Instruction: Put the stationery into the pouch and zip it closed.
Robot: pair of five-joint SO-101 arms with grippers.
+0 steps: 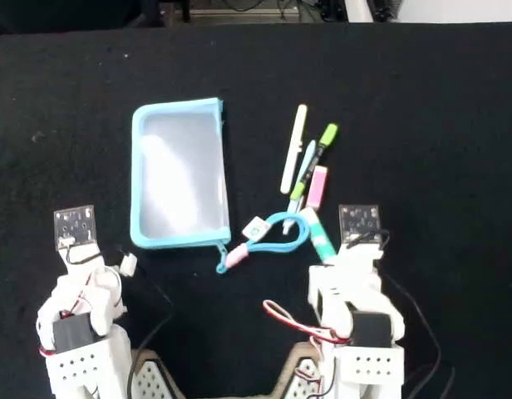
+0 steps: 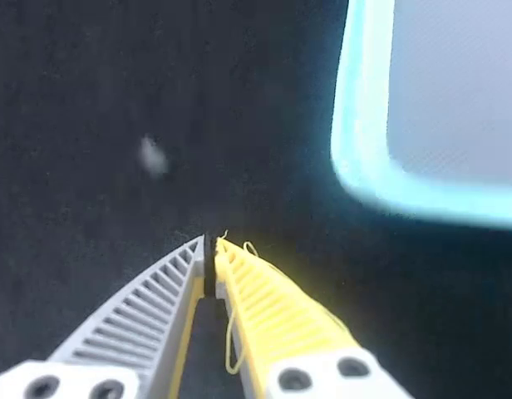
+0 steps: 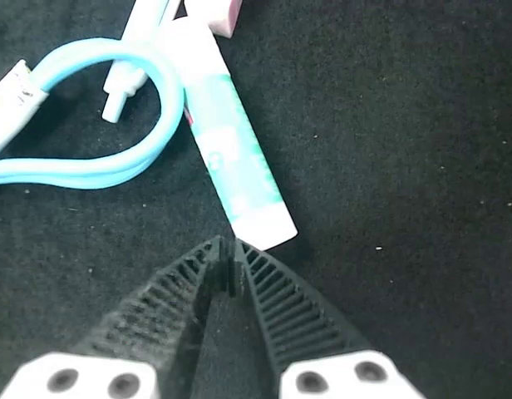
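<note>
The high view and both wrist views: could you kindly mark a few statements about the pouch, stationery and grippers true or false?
The pouch lies flat on the black table. True.
The glue stick is inside the pouch. False: it lies on the table, outside it, by the blue strap.
The right gripper is shut and empty. True.
The left gripper grips the pouch's rim. False: it is shut on nothing, apart from the pouch.
</note>
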